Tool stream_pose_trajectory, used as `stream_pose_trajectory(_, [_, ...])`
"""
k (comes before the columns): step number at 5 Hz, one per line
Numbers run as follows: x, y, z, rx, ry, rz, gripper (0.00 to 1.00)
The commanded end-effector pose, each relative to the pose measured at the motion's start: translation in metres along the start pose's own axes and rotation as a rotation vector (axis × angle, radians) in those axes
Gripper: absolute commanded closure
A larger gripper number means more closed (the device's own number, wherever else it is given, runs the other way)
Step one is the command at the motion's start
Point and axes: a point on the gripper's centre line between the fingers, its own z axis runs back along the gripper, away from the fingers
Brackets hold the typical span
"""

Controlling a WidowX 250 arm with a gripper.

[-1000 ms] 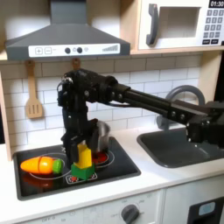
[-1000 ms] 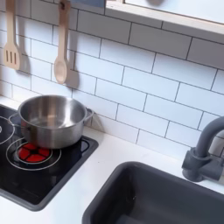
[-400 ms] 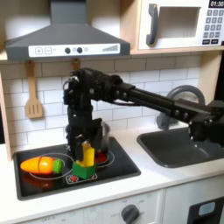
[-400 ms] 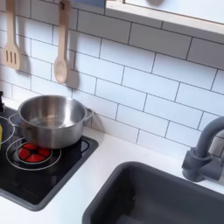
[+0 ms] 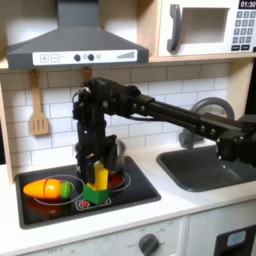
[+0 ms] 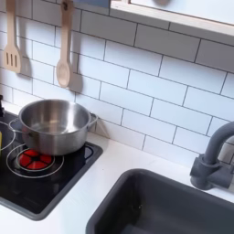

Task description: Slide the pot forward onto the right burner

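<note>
The shiny silver pot (image 6: 50, 126) stands upright at the back of the black cooktop (image 6: 64, 183), with nothing inside it. In front of it lies the red ring of the right burner (image 6: 35, 160), uncovered. In the first exterior view the pot (image 5: 117, 152) is partly hidden behind my gripper (image 5: 91, 165). The gripper hangs straight down at the pot's left front side, fingers apart and holding nothing. The burner (image 5: 119, 182) lies just to the first exterior view's right of the gripper.
A yellow and green block toy stands right under the gripper, with an orange vegetable (image 5: 45, 188) to its left. A wooden spoon (image 6: 63, 55) and spatula (image 6: 11, 46) hang on the tiled wall. The dark sink (image 6: 174, 206) and faucet (image 6: 215, 155) are to the right.
The gripper has shifted a little, and a dark sliver of it now shows at the second exterior view's left edge. The pot has not moved.
</note>
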Motion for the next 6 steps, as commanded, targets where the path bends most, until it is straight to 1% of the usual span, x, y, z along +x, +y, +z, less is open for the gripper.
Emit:
stream_pose_trajectory(1, [0.002,0.018,0.018,-0.033,-0.054,0.046,0.0])
stream_pose_trajectory(2, [0.0,0.028,0.019,-0.014,-0.05,0.068,0.0])
stream_pose_trajectory(3, [0.001,0.024,0.011,-0.025,-0.021,0.065,0.0])
stream_pose_trajectory(4, [-0.001,0.024,0.009,-0.031,-0.018,0.07,0.0])
stream_pose_trajectory(5, [0.0,0.022,0.011,-0.04,-0.027,0.073,0.0])
stream_pose_trajectory(6, [0.001,0.012,0.018,-0.05,-0.047,0.057,0.0])
